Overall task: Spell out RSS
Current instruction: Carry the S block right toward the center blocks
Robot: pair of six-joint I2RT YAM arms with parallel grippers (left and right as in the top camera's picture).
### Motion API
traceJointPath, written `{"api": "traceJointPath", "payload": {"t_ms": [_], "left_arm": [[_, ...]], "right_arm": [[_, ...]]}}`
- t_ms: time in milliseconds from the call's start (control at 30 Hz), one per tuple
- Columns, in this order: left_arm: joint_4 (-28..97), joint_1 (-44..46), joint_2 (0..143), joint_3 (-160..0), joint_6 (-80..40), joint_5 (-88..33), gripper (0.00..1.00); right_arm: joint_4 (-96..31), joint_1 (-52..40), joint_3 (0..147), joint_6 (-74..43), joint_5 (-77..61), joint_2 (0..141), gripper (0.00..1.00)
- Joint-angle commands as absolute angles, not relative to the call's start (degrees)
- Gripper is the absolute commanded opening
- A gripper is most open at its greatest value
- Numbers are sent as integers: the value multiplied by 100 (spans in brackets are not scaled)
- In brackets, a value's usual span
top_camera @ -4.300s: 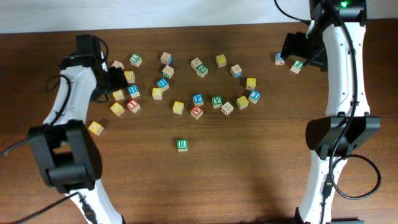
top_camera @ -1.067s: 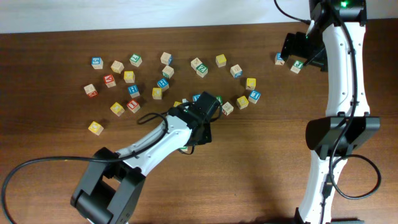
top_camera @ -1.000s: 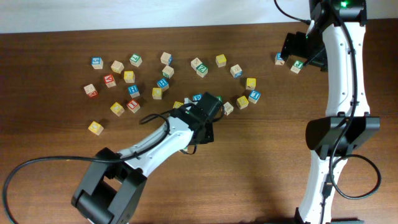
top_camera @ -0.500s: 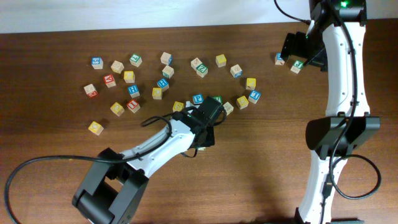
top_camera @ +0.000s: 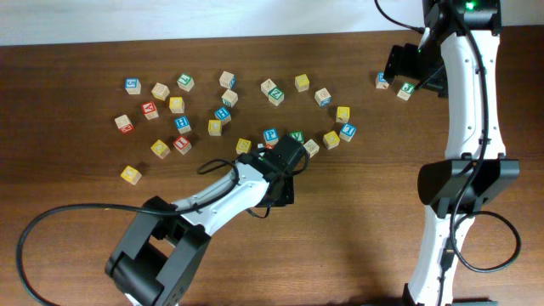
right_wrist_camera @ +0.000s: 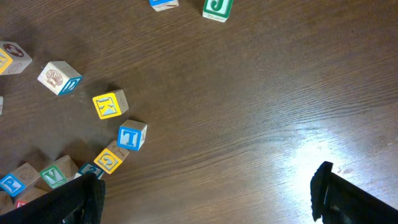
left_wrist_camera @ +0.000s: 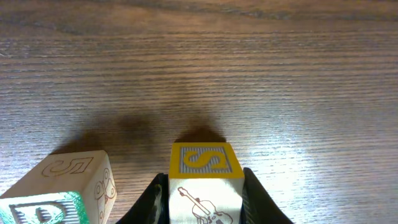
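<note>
In the left wrist view my left gripper (left_wrist_camera: pixel 204 182) is shut on a yellow-faced S cube (left_wrist_camera: pixel 205 160) with a violin drawn on its side. It is held upright, low over the wood. A short gap to its left stands a green-faced cube (left_wrist_camera: pixel 59 193); its letter is cut off by the frame edge. In the overhead view the left gripper (top_camera: pixel 283 189) is just in front of the row of cubes and hides both cubes. My right gripper (right_wrist_camera: pixel 208 196) is open and empty, high at the back right (top_camera: pixel 398 70).
Many letter cubes lie scattered across the back half of the table (top_camera: pixel 357 221), among them a green V cube (top_camera: pixel 297 136). Two cubes (top_camera: pixel 405 89) lie under the right gripper. A yellow cube (right_wrist_camera: pixel 107 160) with an unclear letter lies near a blue T cube (right_wrist_camera: pixel 132 136).
My left arm has carried the yellow S cube a little toward the table's front and right. The right arm has not moved.
</note>
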State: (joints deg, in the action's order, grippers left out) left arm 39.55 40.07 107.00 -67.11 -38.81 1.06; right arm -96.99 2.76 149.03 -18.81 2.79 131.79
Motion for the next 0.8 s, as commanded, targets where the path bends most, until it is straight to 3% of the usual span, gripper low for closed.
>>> {"api": "traceJointPath", "payload": {"t_ms": [0, 67, 233, 367, 433, 467, 633, 767], "left_arm": [[3968, 3997, 10744, -6705, -3820, -12, 15], [3990, 3997, 10731, -6836, -3548, -187, 14], [4080, 3999, 10628, -7214, -3503, -1955, 15], [4324, 4003, 10650, -7205, -3242, -2338, 9], [4473, 4003, 10650, -7199, -3026, -2314, 11], [4438, 4003, 10650, -7199, -2873, -2215, 15], [2880, 3999, 10650, -7199, -2858, 110, 14], [2263, 3999, 11024, -7199, -2860, 755, 14]], "right_arm": [[-9710, 303, 14903, -1841, 327, 13109, 98], [-9710, 303, 14903, -1841, 327, 13109, 98], [-9710, 303, 14903, -1841, 327, 13109, 98], [-9710, 303, 14903, -1841, 327, 13109, 98], [-9710, 303, 14903, -1841, 327, 13109, 98], [-9710, 303, 14903, -1841, 327, 13109, 98], [-9710, 303, 14903, -1841, 327, 13109, 98], [-9710, 303, 14903, -1841, 327, 13109, 98]]}}
